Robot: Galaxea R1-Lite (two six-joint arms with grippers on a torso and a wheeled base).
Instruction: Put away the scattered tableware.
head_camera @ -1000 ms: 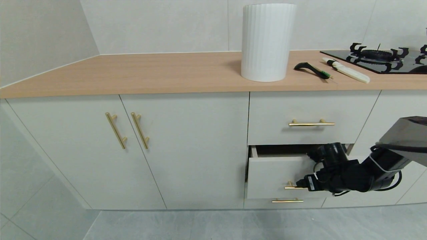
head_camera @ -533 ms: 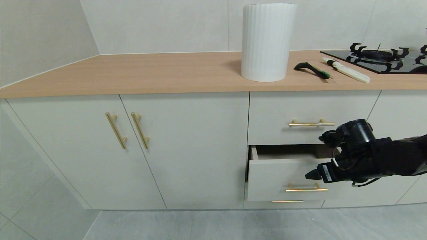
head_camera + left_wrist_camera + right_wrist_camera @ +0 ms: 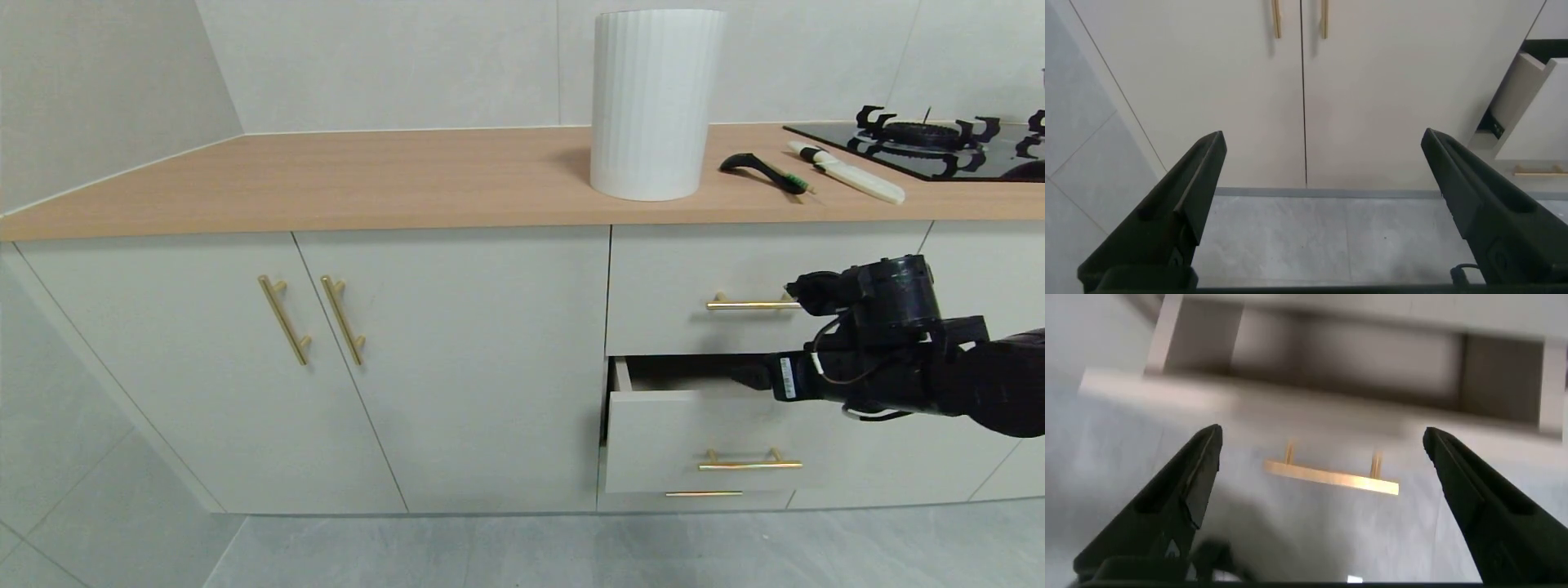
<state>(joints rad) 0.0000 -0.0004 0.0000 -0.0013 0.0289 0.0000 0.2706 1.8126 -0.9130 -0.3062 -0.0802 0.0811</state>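
Drawer [image 3: 669, 433] interior mostly hidden; hob [image 3: 963, 159] cut off at edge.

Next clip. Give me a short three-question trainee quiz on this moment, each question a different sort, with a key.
1. True or false: the middle drawer is fully shut.
2. What lies on the counter between the white ribbed container and the stove?
A. a black-handled tool and a white knife
B. two plates
C. a cup
3. Fill in: the right gripper, by the drawer's opening, has its fingers ____.

Key: 1 false; 2 A; 3 open.
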